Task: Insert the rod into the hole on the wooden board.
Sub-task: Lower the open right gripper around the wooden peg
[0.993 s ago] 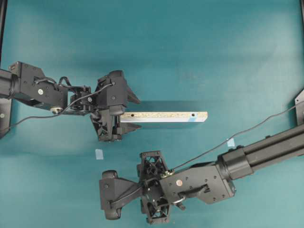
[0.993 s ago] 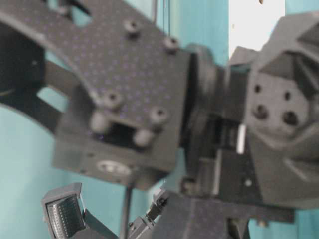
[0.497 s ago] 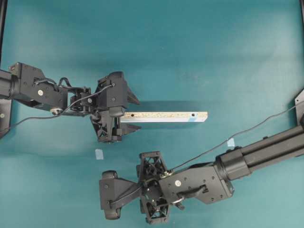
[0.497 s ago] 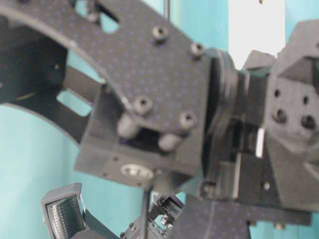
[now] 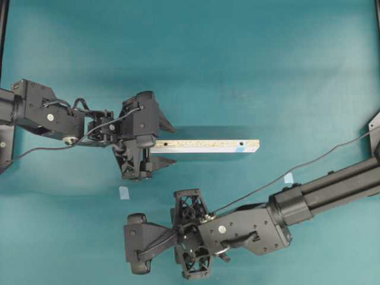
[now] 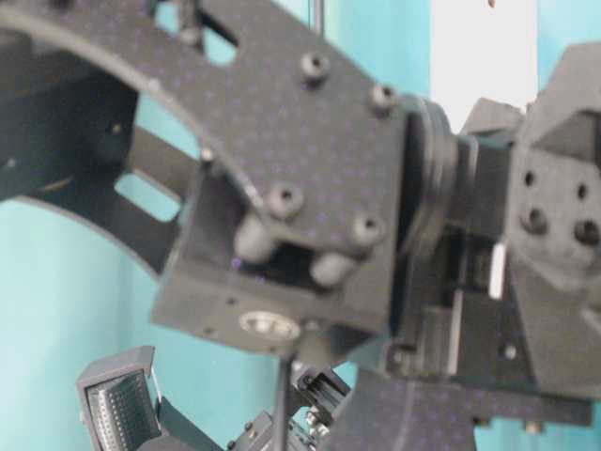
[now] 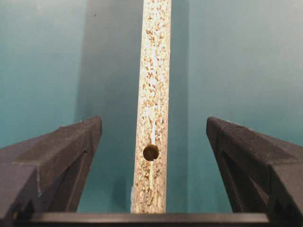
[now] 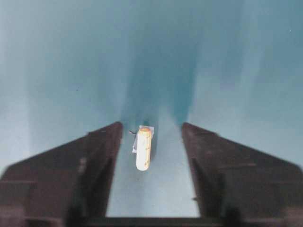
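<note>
Right gripper [image 8: 150, 156] jaws now narrower than a second ago, bracketing the rod [image 8: 143, 148] but not yet touching: pick is starting. Rod lies on table, invisible overhead. Farther, at 11 o'clock, left gripper [image 7: 151, 142] unchanged, wide open astride the wooden board [image 5: 205, 145]; a hole [image 5: 241, 144] near each end.

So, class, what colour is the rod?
Pale tan rod, seen best in the right wrist view.

Overhead: straight down, taking in wooden board [image 5: 205, 146] and both arms. Table-level: low, pressed close against blurred black arm parts. Wrist views: forward between fingers, left sharing wooden board with overhead, right over rod [image 8: 143, 148]
</note>
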`<act>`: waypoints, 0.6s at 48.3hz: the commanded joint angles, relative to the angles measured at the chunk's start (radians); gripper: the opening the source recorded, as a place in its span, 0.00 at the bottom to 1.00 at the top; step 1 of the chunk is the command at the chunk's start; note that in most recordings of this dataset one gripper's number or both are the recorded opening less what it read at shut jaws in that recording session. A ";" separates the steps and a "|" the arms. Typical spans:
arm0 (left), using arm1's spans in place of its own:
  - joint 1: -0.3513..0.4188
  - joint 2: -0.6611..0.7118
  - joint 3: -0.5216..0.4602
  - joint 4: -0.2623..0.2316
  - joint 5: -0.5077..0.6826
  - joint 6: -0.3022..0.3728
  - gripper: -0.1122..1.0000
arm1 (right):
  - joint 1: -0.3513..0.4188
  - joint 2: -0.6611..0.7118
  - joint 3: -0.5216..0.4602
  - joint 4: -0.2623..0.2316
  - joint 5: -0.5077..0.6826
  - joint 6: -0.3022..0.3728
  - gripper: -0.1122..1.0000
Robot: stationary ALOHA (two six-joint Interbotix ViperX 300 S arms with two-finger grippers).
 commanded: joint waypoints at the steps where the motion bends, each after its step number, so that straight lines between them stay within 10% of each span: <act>1: -0.006 -0.015 -0.009 -0.002 -0.006 -0.008 1.00 | 0.006 -0.020 -0.023 -0.002 -0.009 0.002 0.55; 29: -0.006 -0.018 -0.009 0.000 -0.003 -0.008 1.00 | 0.008 -0.020 -0.015 -0.002 -0.017 0.003 0.47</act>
